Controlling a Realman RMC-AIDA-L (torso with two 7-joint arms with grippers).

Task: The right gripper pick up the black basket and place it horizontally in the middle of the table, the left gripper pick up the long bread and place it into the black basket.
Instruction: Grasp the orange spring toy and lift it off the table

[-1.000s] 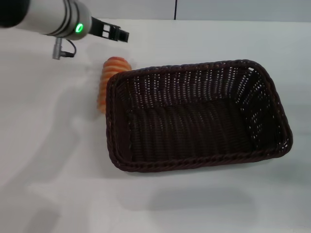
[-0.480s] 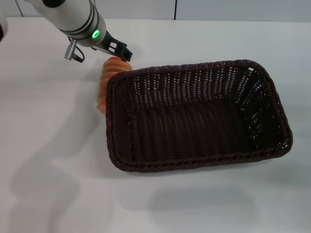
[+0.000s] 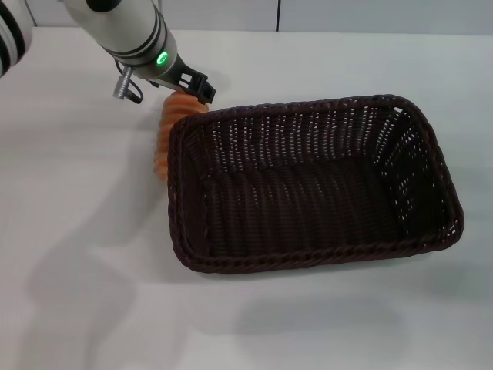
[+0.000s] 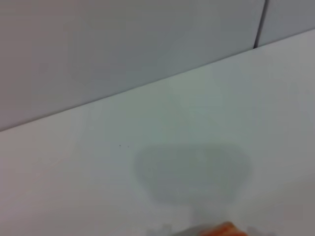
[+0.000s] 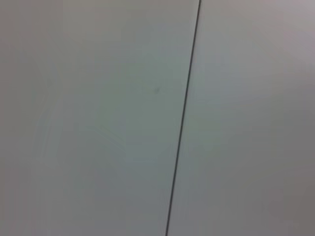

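The black basket (image 3: 304, 257) lies lengthwise across the middle of the white table (image 3: 77, 247), open side up and empty. The long bread (image 3: 162, 142), orange with pale stripes, lies on the table against the basket's left end, partly hidden by the rim. My left gripper (image 3: 203, 88), on the silver-grey green-lit arm, is open and empty just over the bread's far end. An orange sliver of the bread (image 4: 225, 229) shows at the edge of the left wrist view. The right gripper is out of view.
A grey wall (image 3: 347, 14) with a dark vertical seam runs behind the table's far edge. The right wrist view shows only that wall and seam (image 5: 183, 118). The arm's shadow falls on the table at front left.
My left arm has swung right and down toward the near side, bringing the gripper from beyond the bread to just over its far end. The basket and bread have not moved.
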